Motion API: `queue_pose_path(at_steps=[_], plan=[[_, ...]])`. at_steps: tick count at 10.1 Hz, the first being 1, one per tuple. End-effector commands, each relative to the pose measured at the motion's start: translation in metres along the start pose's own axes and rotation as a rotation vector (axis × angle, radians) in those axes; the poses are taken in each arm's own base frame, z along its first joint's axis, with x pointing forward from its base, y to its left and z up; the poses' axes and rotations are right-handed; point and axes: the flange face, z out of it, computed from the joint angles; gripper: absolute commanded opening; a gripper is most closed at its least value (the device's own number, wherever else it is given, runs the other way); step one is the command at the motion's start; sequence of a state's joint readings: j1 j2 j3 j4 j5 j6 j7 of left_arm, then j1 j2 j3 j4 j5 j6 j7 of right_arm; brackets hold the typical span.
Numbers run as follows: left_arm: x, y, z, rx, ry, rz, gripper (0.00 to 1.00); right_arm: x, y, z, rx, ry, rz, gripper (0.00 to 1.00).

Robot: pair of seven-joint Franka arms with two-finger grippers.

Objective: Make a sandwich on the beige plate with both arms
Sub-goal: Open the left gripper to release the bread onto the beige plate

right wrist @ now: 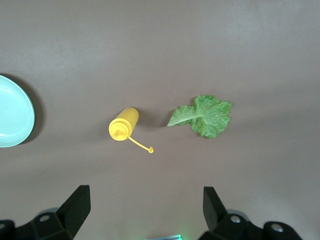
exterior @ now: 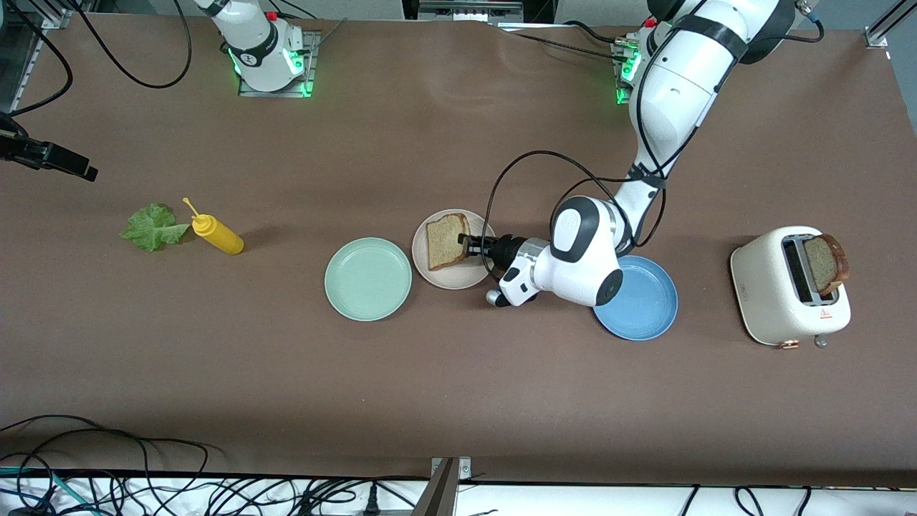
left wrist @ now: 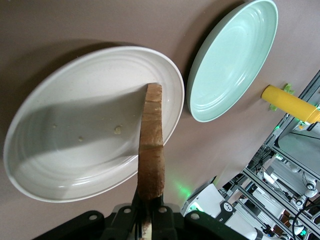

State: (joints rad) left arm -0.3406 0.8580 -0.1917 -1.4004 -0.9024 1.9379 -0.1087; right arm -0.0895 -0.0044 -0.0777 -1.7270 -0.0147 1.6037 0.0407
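Note:
My left gripper (exterior: 467, 245) is shut on one crust edge of a tan bread slice (exterior: 445, 241) and holds it low over the beige plate (exterior: 458, 281). In the left wrist view the slice (left wrist: 152, 145) shows edge-on between the closed fingers of this gripper (left wrist: 148, 210), reaching out across the plate (left wrist: 75, 165). A second slice (exterior: 825, 264) stands in the toaster (exterior: 781, 294). The green lettuce leaf (exterior: 152, 228) lies on the table toward the right arm's end. My right gripper (right wrist: 145, 192) hangs open and empty high above the lettuce (right wrist: 205, 116).
A yellow squeeze bottle (exterior: 217, 234) lies beside the lettuce. A mint-green plate (exterior: 367, 278) sits beside the beige one, toward the right arm's end. A blue plate (exterior: 645, 301) lies under the left arm's wrist. Cables run along the table edge nearest the front camera.

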Motion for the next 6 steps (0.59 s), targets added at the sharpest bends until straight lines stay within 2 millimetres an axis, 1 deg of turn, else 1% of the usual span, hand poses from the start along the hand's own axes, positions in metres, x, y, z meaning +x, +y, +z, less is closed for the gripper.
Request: queue_pose_path(at_steps=[1,2,3,4,5,6], plan=[[0.002,-0.013,-0.007,-0.017,0.005,-0.005,0.99,0.001,0.003,-0.005,0.007,-0.004,-0.005,1.0],[0.004,-0.016,-0.012,-0.015,0.011,-0.009,1.0,0.001,0.003,-0.005,0.007,-0.004,-0.005,1.0],[0.013,-0.03,-0.025,-0.02,0.03,-0.031,1.0,0.001,0.002,-0.005,0.007,-0.004,-0.007,1.0],[0.023,-0.048,-0.029,-0.025,0.034,-0.059,1.0,0.001,0.002,-0.005,0.007,-0.004,-0.007,1.0],[0.033,-0.07,-0.028,-0.015,0.032,-0.084,1.0,0.001,0.002,-0.005,0.005,-0.004,-0.007,1.0],[0.038,-0.086,-0.034,0.046,0.043,-0.081,1.0,0.001,0.002,-0.005,0.007,-0.004,-0.005,1.0]])
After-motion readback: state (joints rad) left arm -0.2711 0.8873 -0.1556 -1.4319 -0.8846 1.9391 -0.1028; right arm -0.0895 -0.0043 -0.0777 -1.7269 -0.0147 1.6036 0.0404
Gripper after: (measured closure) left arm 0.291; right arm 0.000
